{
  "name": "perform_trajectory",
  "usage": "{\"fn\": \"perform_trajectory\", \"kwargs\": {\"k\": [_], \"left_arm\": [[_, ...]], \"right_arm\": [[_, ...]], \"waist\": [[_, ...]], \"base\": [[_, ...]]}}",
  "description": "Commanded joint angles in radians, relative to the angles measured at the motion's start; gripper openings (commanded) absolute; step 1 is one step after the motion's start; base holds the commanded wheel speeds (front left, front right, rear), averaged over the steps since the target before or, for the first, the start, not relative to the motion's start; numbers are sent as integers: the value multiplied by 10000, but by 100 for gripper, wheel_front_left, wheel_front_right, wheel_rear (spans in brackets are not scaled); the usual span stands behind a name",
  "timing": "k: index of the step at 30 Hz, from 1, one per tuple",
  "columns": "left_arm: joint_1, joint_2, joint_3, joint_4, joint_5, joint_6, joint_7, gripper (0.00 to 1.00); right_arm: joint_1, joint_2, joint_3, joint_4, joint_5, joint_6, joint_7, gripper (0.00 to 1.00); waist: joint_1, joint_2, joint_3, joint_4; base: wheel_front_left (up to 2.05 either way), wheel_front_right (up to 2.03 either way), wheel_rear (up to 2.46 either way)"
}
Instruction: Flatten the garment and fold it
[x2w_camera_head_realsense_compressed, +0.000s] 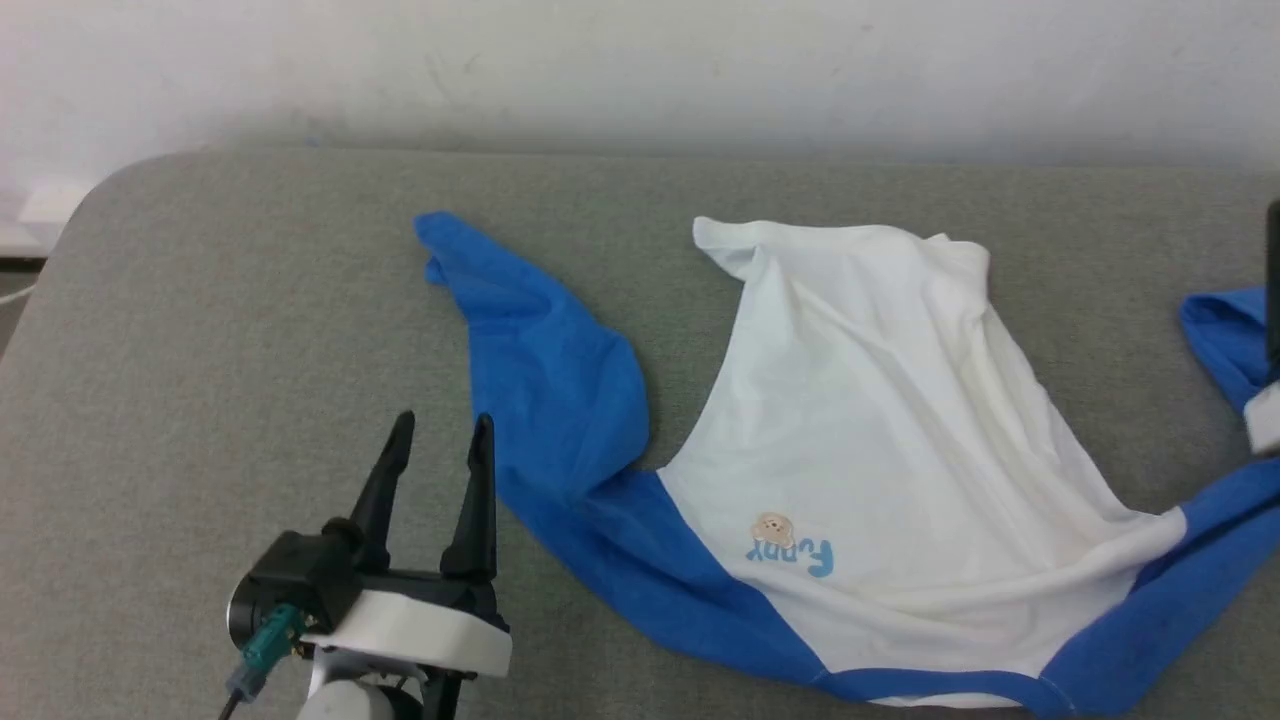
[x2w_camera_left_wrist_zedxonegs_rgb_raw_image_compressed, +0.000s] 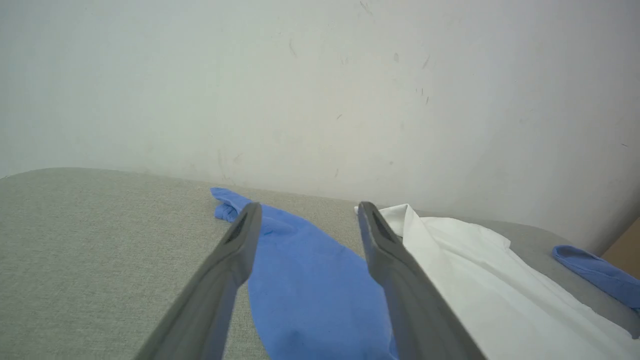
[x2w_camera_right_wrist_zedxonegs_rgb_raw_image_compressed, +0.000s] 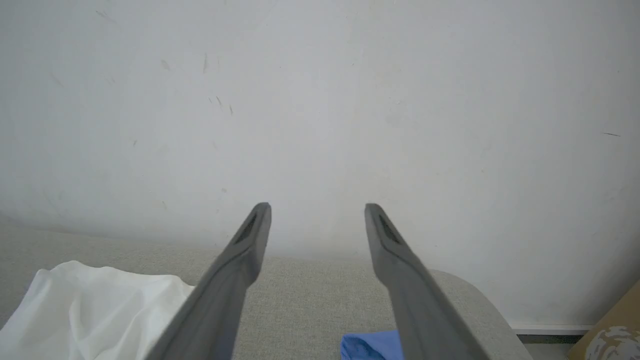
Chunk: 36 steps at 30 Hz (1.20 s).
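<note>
The grey counter (x2w_camera_head_realsense_compressed: 200, 330) is overlaid across its middle and right by the garment (x2w_camera_head_realsense_compressed: 880, 400), spread rumpled with one blue sleeve (x2w_camera_head_realsense_compressed: 540, 350) stretched toward the wall (x2w_camera_head_realsense_compressed: 640, 70). The left gripper (x2w_camera_head_realsense_compressed: 444, 420) is held just beside that sleeve, its fingers wide apart and empty; the right gripper (x2w_camera_right_wrist_zedxonegs_rgb_raw_image_compressed: 317, 206) is likewise spread, nothing gripped.

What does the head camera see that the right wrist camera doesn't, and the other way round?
Head view: the left gripper, open beside a long blue sleeve, and the bear patch with blue letters on the garment. Right wrist view: the right gripper, open and empty, and a brown corner at the lower right. Both: the garment's white cloth, the other sleeve's blue end, the grey table and the pale wall.
</note>
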Motion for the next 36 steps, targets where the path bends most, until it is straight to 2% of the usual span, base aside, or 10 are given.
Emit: {"fn": "perform_trajectory", "kwargs": {"k": [1, 8, 12, 17, 19, 26, 33, 34, 35, 36], "left_arm": [[180, -15, -14, 55, 90, -91, -45, 100], [638, 63, -477, 682, 247, -130, 183, 100], [927, 157, -736, 979, 175, -36, 1845, 100], [1413, 150, -1135, 473, -234, 144, 4907, 100], [1510, 122, -1217, 60, -540, 213, 5690, 100], [1349, 58, -1441, -108, -625, 896, 6576, 100], [1072, 14, -2114, 625, -1162, 613, 6795, 100], [1048, 10, -2177, 727, -1268, 565, 6803, 86], [1021, 8, -2218, 819, -1355, 532, 6789, 12], [995, 6, -2229, 900, -1429, 515, 6737, 0]], "right_arm": [[527, 270, -143, -421, 56, -21, -99, 100], [3392, 2417, -1127, -3490, -311, -21, -298, 100], [4132, 3285, -1373, -4454, -489, -21, -308, 100], [4330, 3566, -1569, -4961, -584, -21, -157, 100], [4327, 3613, -1589, -5070, -613, -21, -78, 100], [4295, 3784, -1510, -5313, -742, -21, 130, 100], [4240, 3861, -1484, -5245, -810, -21, 239, 100], [4239, 3866, -1502, -5196, -835, -21, 275, 100], [4236, 3869, -1519, -5156, -867, -21, 284, 100], [4238, 3872, -1543, -5118, -890, -21, 279, 100]], "waist": [[2, 0, -297, -350], [2, 0, -299, -717], [2, 0, -159, -907], [2, 0, -4, -1063], [2, 0, 30, -1092], [2, 0, 267, -1201], [2, 0, 532, -1216], [2, 0, 548, -1199], [2, 0, 553, -1177], [2, 0, 538, -1143]], "base": [[0, 0, 0], [0, 0, 0], [0, 0, 0], [0, 0, 0], [0, 0, 0], [0, 0, 0], [0, 0, 0], [0, 0, 0], [0, 0, 0], [0, 0, 0]]}}
